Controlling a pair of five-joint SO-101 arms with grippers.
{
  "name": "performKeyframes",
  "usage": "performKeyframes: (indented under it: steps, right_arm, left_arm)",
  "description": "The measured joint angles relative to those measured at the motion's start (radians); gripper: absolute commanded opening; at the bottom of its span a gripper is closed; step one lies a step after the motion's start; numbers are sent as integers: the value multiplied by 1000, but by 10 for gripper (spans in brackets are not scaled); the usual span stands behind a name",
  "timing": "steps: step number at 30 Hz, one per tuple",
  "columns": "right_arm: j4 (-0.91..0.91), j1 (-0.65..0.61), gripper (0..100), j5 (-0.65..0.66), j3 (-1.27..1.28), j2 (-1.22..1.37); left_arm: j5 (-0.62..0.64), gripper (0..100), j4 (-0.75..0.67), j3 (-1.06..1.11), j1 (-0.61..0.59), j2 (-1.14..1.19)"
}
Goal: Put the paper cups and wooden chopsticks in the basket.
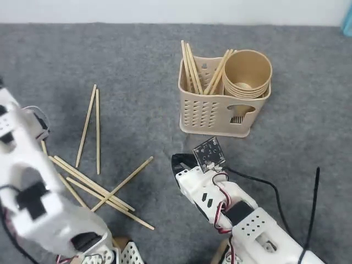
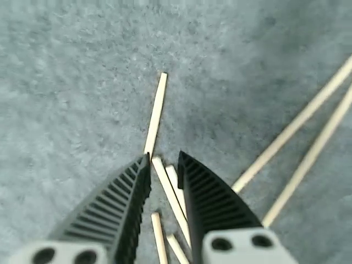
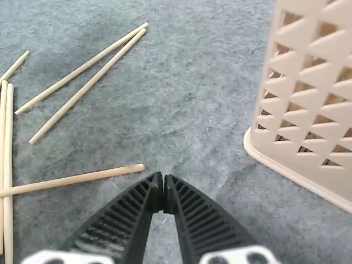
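A beige basket (image 1: 212, 113) stands at the back of the grey carpet. It holds a stack of paper cups (image 1: 247, 74) and several wooden chopsticks (image 1: 192, 69). More chopsticks (image 1: 93, 190) lie loose on the left. My right gripper (image 3: 163, 179) is shut and empty, low over the carpet in front of the basket wall (image 3: 308, 99), with one chopstick's end (image 3: 77, 179) just beside it. My left gripper (image 2: 164, 158) is slightly open, down over a few chopstick ends (image 2: 168, 192); another chopstick (image 2: 155, 113) runs on beyond its tips.
Two separate chopsticks (image 1: 98, 132) lie side by side farther back on the left. A black cable (image 1: 313, 209) trails from the right arm (image 1: 220, 198). The left arm's white body (image 1: 27, 181) covers part of the chopstick pile. Bare carpet lies between pile and basket.
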Motion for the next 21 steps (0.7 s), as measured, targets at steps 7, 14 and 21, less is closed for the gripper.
performKeyframes:
  steps: [7,14,21]
  right_arm:
    - [0,0,13,0,0,0]
    - [0,0,13,0,0,0]
    - [0,0,13,0,0,0]
  left_arm:
    - [0,81,92,-324,-28,331]
    - [-6,77,155,-568,-28,568]
    - [-8,51,250,-735,-25,683]
